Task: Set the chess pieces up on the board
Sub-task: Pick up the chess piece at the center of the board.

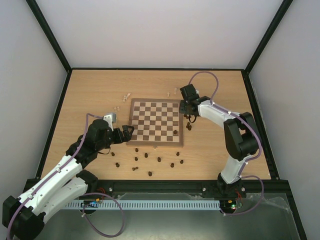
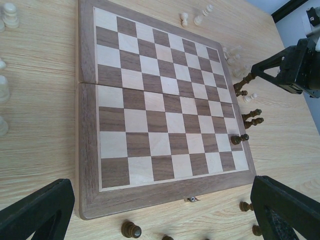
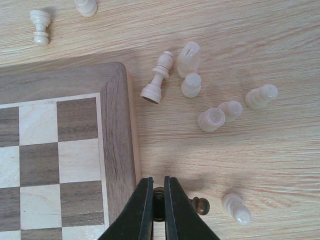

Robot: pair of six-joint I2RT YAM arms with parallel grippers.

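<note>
right jaws: pinched almost shut on a dark piece (image 3: 158,202), gripped between the two fingertips low over the surface (image 1: 90,95)
that piece sits just off the board's (image 1: 156,121) right edge, at the far right corner; wrist view has the board border directly left of the fingers
second dark piece (image 3: 201,205) stands just right of the held one, a pale piece (image 3: 236,208) right of that, neither touching the jaws
cluster of pale pieces (image 3: 210,119) on the surface beyond the fingertips, one fallen pale piece (image 3: 157,84) lying beside the board corner

left jaws: wide open, holding nothing, touching nothing; fingers (image 2: 37,210) sit at the two bottom corners of the wrist view
top view puts the left jaws just off the board's left edge, near end, pointing across the board

pieces otherwise:
- one lone dark piece (image 2: 239,138) on the board, on a square by the right edge towards the near end; looks tipped over, can't be sure
- rest of the squares bare
- loose dark pieces (image 1: 159,159) scattered on the surface along the board's near side
- a few more dark ones (image 1: 189,126) just off the right edge, near of the right jaws
- more pale ones (image 1: 126,95) off the far left corner
</note>
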